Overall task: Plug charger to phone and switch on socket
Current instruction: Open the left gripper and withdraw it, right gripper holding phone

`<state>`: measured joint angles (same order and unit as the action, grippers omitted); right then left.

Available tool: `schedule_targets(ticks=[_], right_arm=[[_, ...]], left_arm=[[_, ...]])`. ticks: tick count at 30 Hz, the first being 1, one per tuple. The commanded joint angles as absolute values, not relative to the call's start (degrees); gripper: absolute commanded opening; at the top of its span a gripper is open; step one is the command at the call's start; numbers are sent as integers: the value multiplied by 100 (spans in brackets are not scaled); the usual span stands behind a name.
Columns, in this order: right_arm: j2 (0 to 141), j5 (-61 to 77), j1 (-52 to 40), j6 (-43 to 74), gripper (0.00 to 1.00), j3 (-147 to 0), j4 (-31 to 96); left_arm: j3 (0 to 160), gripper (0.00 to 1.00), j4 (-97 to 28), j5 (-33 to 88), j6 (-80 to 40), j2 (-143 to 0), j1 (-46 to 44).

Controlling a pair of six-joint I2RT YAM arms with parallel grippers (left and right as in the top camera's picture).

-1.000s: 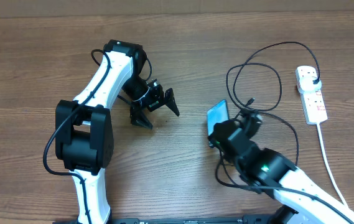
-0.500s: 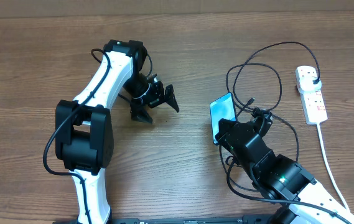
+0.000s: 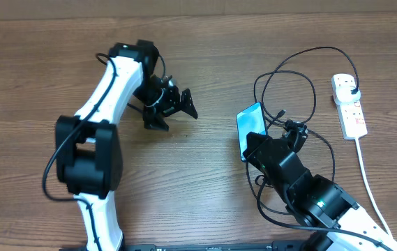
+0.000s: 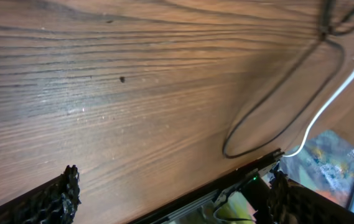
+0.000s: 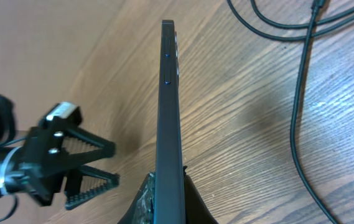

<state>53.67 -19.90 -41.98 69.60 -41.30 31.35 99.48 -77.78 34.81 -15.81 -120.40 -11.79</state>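
Right jaws pinch the tilted phone [image 3: 250, 124]; charger cable [image 5: 294, 118] loops lie between it and the socket [image 3: 349, 104]. Left jaws gape empty, well apart.

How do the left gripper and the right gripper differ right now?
The left gripper is wide open and empty; the right gripper is shut on the phone. The left gripper hovers over the table alone; the right gripper sits beside the charger cable. Both are black.
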Motion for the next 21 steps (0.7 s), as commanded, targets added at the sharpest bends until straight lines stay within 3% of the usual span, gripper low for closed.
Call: schedule_targets(ticks=[1, 6, 13, 21], right_arm=[[5094, -2137, -4160, 6853, 4, -4274, 3059], [5035, -2137, -4160, 6853, 4, -4274, 3079], [5035, -2137, -4160, 6853, 4, -4274, 3387], [5035, -2137, -4160, 6853, 4, -4274, 3465]], left_arm=[[10077, 100, -7898, 3540, -1081, -10875, -1166], [10071, 100, -8077, 2961, -862, -9212, -1439], [9845, 99, -8407, 1549, -1505, -7601, -1568], [7708, 100, -7400, 838, -2633, -6007, -1568]])
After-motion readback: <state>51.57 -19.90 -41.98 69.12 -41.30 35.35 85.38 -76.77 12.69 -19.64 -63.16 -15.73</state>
